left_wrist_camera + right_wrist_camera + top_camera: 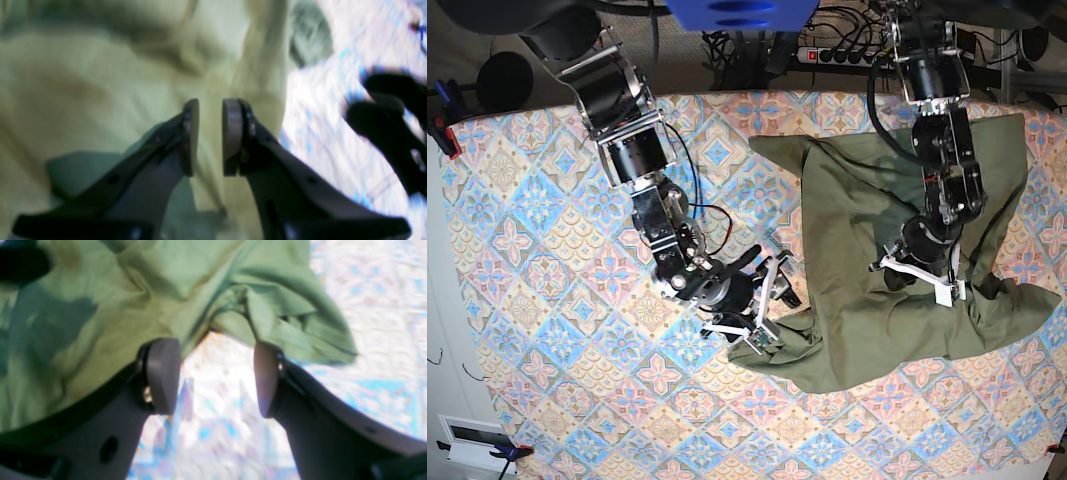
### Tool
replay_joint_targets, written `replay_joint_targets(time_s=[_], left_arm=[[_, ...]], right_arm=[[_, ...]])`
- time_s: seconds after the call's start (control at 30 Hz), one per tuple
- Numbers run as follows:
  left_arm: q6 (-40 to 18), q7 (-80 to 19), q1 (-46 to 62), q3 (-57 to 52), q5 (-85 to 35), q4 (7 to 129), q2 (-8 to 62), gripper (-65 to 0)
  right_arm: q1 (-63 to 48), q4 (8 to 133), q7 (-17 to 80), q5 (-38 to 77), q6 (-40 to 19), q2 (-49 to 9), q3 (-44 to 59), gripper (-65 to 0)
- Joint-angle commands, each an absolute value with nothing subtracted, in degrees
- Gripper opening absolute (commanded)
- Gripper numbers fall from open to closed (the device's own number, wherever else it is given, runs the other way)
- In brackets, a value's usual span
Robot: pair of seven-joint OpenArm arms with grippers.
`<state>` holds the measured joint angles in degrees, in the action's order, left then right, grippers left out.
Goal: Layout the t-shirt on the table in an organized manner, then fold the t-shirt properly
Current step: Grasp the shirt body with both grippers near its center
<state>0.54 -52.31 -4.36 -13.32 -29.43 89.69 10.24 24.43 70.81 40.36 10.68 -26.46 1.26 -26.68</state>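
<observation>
1. The tabletop [547, 200] is spread with the crumpled t-shirt [867, 210] on its right half.
2. The right gripper [217, 376] is seen wide open, empty, at the shirt's lower-left corner.
3. The left gripper [210, 136] is narrowly parted over the shirt's middle; a grip cannot be told.

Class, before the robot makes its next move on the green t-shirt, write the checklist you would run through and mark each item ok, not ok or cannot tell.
1. t-shirt lies wholly on the table: ok.
2. t-shirt spread flat: not ok, it is bunched and wrinkled.
3. right gripper open at the shirt's edge: ok, jaws wide, bare table between them.
4. left gripper gripping cloth: not ok, there is a narrow gap between the pads with nothing in it.
5. Sleeves and collar located: cannot tell.
</observation>
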Motion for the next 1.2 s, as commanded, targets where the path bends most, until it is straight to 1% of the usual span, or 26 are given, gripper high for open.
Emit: replay_joint_targets(time_s=[0.0,0.13,0.3,0.4,0.53,0.7,0.73,0.8,0.9,0.97,1.07,1.17], left_arm=[[0.6,-51.1,-7.5,-13.6,-28.3,89.3,10.2,-52.2],[0.6,-48.3,-14.5,-16.3,-21.3,81.8,7.9,-52.6],[0.7,-43.8,-20.4,-22.5,-13.2,72.3,6.4,-52.6],[0.7,-38.8,-23.1,-24.2,-9.9,64.6,6.6,-52.3],[0.7,-33.1,-27.3,-24.3,-7.8,51.4,6.9,-52.1],[0.1,-31.8,-34.9,-24.0,-8.4,30.5,6.3,-52.1],[-0.3,-31.7,-36.0,-24.0,-8.4,28.1,5.1,-52.0],[-2.8,-31.8,-36.4,-23.7,-7.8,27.3,2.1,-50.0],[-3.2,-31.8,-36.4,-16.0,-7.9,27.3,-1.7,-47.4],[-3.3,-31.8,-36.3,-8.7,-8.5,27.3,-4.6,-47.2],[-3.4,-31.8,-35.6,-1.6,-8.6,27.3,-8.7,-47.0],[-3.5,-31.8,-35.4,2.6,-8.6,27.1,-9.0,-46.8]], right_arm=[[26.3,73.4,40.2,10.9,-25.9,0.3,-25.8,-30.8],[25.3,79.3,42.1,11.0,-25.9,-4.2,-25.4,-30.8],[21.7,82.9,42.1,11.0,-25.9,-7.1,-21.1,-30.8],[19.9,84.8,42.4,11.1,-25.9,-8.1,-19.6,-30.8],[18.4,86.2,42.9,11.1,-25.9,-8.2,-19.4,-30.8],[17.9,88.6,42.9,11.1,-25.9,-10.6,-18.3,-30.8],[17.6,88.6,42.9,11.1,-25.9,-10.6,-18.3,-30.8],[17.2,88.6,43.6,11.1,-25.9,-10.7,-17.9,-30.8],[17.2,88.6,43.6,11.1,-25.9,-12.4,-16.5,-30.8],[17.2,88.6,43.6,11.1,-25.9,-12.5,-15.4,-30.8],[16.1,88.6,43.6,11.1,-25.9,-13.7,-13.1,-30.8],[16.0,88.6,43.6,11.0,-25.9,-15.6,-12.4,-30.8]])
